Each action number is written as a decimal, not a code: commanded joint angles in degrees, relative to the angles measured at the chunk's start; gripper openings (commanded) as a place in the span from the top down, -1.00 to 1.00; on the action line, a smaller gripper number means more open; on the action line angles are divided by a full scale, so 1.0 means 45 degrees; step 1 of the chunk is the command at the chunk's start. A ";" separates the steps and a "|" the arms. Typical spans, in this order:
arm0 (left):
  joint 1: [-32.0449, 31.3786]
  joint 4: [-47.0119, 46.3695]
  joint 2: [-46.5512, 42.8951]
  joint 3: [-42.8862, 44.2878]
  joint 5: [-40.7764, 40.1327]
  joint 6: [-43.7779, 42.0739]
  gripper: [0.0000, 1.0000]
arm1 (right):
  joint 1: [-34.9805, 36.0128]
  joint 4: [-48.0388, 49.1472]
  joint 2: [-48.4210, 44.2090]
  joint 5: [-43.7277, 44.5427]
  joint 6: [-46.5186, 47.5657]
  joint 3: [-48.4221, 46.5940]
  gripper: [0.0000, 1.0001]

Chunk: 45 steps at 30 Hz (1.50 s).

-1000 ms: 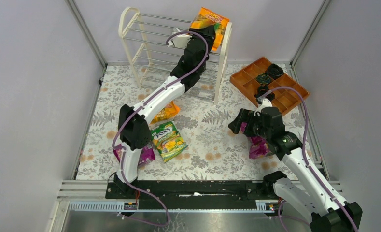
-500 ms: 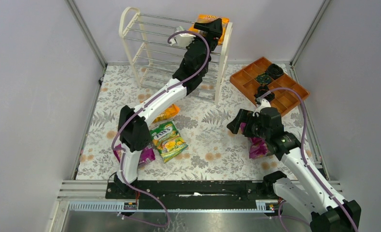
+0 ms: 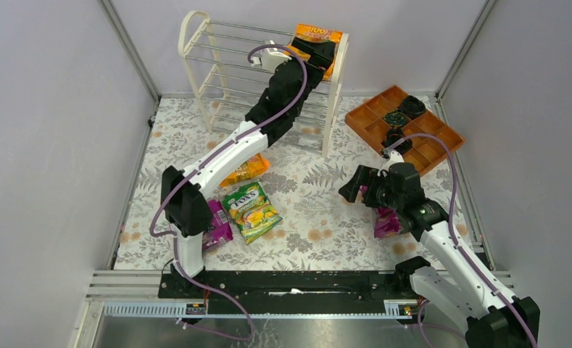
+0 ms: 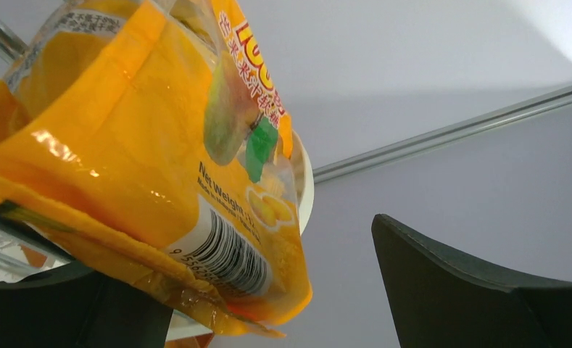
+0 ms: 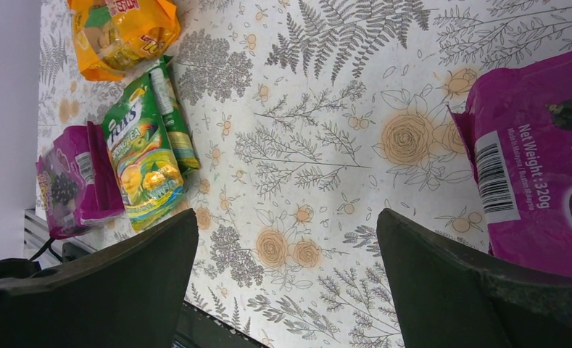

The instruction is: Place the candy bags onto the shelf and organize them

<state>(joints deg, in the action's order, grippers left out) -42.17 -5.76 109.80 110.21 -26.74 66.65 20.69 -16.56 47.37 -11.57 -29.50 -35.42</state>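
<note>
candy on top tier: orange glossy plastic pouch point(image 3: 325, 32) lying at right end of cream-white chrome-rod shelf point(image 3: 190, 43)
left claw point(image 3: 320, 49) spread apart around pouch; right claw point(image 5: 286, 246) spread apart above floral surface point(image 5: 304, 109), beside purple grape pouch point(image 5: 536, 167)

The cream-white three-tier shelf point(image 3: 334, 94) stands upright, with an orange candy bag point(image 3: 325, 34) on the right end of its top tier. On the bench point(image 3: 312, 210) in front of the shelf lie a second orange bag point(image 3: 248, 169), a green-yellow bag point(image 3: 251, 210) and a purple bag point(image 3: 217, 228), close together. Another purple bag point(image 3: 386, 221) lies well off to the shelf's front right.
</note>
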 commanded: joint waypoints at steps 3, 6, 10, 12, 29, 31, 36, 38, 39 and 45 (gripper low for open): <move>-0.0055 0.1218 -0.1373 -0.0014 0.1117 0.0577 -0.95 | 0.0070 0.0866 0.0270 -0.0453 -0.0257 0.0291 -1.00; 0.0009 0.1259 -0.1884 -0.0700 0.1154 0.0752 -0.97 | 0.0064 0.0925 0.0239 -0.0457 -0.0311 0.0365 -1.00; 0.0615 0.1883 -0.2299 -0.0950 0.2391 0.1120 -0.97 | 0.0066 0.0933 0.0178 -0.0508 -0.0311 0.0446 -1.00; 0.0925 0.2146 -0.2538 -0.1076 0.2885 0.1182 -0.97 | 0.0061 0.0927 0.0184 -0.0545 -0.0310 0.0434 -1.00; 0.1403 0.0671 -0.2454 -0.2357 0.3932 0.1364 0.26 | 0.0070 0.1238 0.0393 -0.0594 -0.0380 0.0457 -1.00; 0.1413 0.0428 -0.2124 -0.2150 0.4116 0.1374 0.32 | 0.0064 0.1196 0.0371 -0.0546 -0.0363 0.0453 -1.00; 0.1396 0.0661 -0.1353 -0.1265 0.4610 0.1067 0.38 | 0.0061 0.1152 0.0379 -0.0456 -0.0350 0.0485 -1.00; 0.1418 0.0701 -0.1499 -0.1601 0.4569 0.1151 0.38 | 0.0061 0.1160 0.0423 -0.0484 -0.0350 0.0466 -1.00; 0.1449 0.0619 -0.1662 -0.2003 0.4521 0.1170 0.38 | 0.0070 0.1157 0.0428 -0.0508 -0.0341 0.0454 -1.00; 0.1633 0.0259 -0.2586 -0.3021 0.4549 0.0514 -0.27 | 0.0061 0.1160 0.0459 -0.0533 -0.0319 0.0534 -1.00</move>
<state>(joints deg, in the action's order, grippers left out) -35.53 -2.48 102.41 98.61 -7.31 70.98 20.69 -12.47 49.67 -13.19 -30.92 -33.45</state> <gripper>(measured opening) 0.494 0.995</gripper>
